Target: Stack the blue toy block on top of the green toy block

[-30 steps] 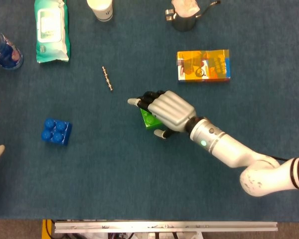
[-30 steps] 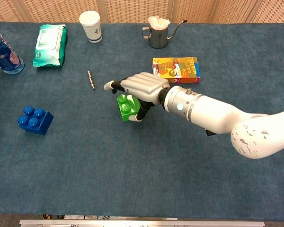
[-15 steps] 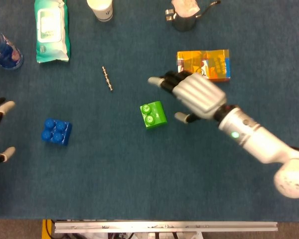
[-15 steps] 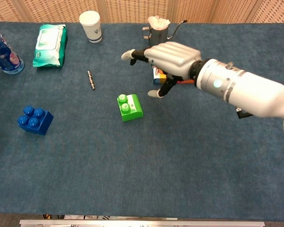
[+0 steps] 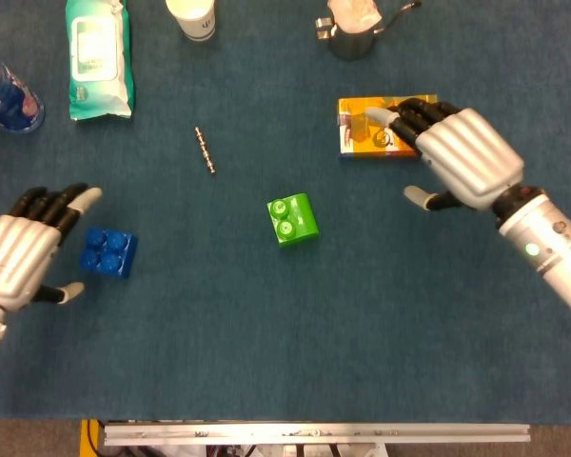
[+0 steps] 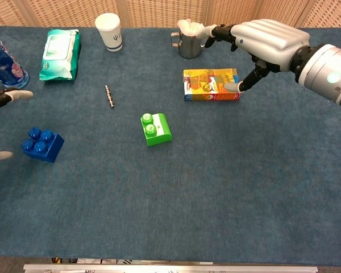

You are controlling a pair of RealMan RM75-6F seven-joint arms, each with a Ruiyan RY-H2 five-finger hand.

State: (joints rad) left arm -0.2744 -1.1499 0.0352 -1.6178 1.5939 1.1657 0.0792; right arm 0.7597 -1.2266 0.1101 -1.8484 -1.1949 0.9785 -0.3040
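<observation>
- The blue block [image 5: 107, 252] lies near the left edge of the table [image 5: 266, 343], studs up, not yet gripped; the stack is not started.
- The left hand [image 5: 24, 257] hovers just beside the blue block with fingers spread wide and nothing held. Risk: a fingertip that lands on the block's edge pushes it along the cloth instead of enclosing it.
- The green block [image 5: 293, 220] sits near the table's middle, well apart from the blue one and slightly turned. Risk: if the blue block arrives at a different angle, the studs do not seat and the block tips off.
- Risk: heavy downward pressure slides the green block, which nothing steadies.
- The right hand [image 5: 457, 157] is open and empty above the orange box [image 5: 362, 129] toward the far edge, clear of the likely carry path.
</observation>
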